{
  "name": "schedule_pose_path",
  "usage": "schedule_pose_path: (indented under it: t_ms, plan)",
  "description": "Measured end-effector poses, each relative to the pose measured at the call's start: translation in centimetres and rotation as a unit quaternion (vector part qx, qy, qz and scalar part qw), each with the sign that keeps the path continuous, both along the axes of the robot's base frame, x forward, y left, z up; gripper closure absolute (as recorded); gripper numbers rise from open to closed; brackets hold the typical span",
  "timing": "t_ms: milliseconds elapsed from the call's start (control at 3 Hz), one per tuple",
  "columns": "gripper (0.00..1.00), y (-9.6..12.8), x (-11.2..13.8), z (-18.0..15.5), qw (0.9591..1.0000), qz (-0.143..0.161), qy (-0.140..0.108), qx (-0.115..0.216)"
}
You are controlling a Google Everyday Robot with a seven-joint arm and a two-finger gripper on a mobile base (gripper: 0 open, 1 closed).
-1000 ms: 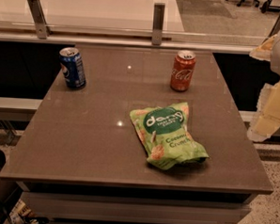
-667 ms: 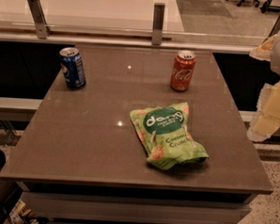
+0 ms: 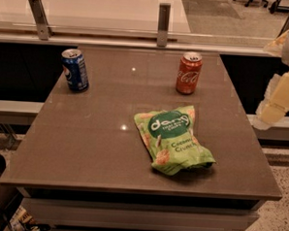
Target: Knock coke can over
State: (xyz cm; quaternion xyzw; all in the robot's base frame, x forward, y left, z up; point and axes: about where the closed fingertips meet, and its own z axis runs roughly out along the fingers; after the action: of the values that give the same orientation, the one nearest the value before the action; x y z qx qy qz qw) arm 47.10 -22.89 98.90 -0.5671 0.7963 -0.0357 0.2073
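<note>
The coke can [image 3: 189, 73] is orange-red with white script and a silver top. It stands upright on the far right part of the brown table [image 3: 94, 149]. My gripper [image 3: 277, 101] shows as cream-coloured parts at the right edge of the view, past the table's right side. It is well to the right of the can and does not touch it.
A blue soda can [image 3: 75, 70] stands upright at the far left of the table. A green snack bag [image 3: 173, 138] lies flat in the middle right, in front of the coke can. A glass rail with metal posts [image 3: 163, 24] runs behind the table.
</note>
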Motion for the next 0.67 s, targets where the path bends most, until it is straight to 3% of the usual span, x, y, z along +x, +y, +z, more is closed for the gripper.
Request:
schedule_pose_path:
  t_ms: [333,667]
  plan:
    - [0.0,-0.7,1.9,-1.4,0.9987,-0.027,-0.012,0.041]
    - [0.0,-0.8,2.6,-3.2,0.9927,-0.04,-0.045,0.105]
